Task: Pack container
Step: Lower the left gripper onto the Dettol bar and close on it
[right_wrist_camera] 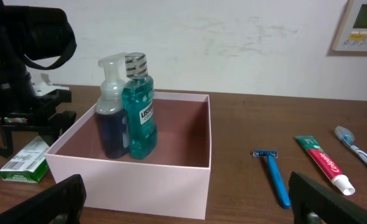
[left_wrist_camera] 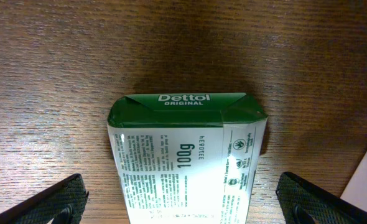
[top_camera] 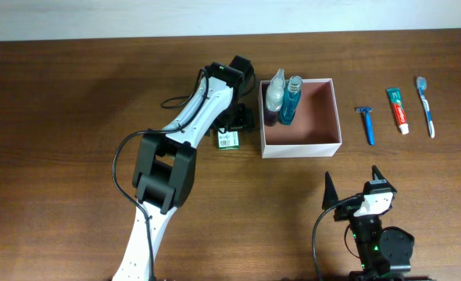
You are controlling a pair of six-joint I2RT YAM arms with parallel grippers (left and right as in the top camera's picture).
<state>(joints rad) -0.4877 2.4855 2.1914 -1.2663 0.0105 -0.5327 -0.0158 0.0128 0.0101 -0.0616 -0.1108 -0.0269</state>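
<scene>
L claw (left_wrist_camera: 183, 202), spread wide astride soap box (left_wrist_camera: 185, 149), could skew it closing off-centre, snagging container (top_camera: 301, 148) wall.

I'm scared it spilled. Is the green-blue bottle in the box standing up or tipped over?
Standing up. The mouthwash bottle sits upright in a corner of the container, cap on top, beside the pump bottle.

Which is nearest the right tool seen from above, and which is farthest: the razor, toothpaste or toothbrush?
From the right tool:
1. Razor, beside the container.
2. Toothpaste, in the middle.
3. Toothbrush, farthest right.
</scene>
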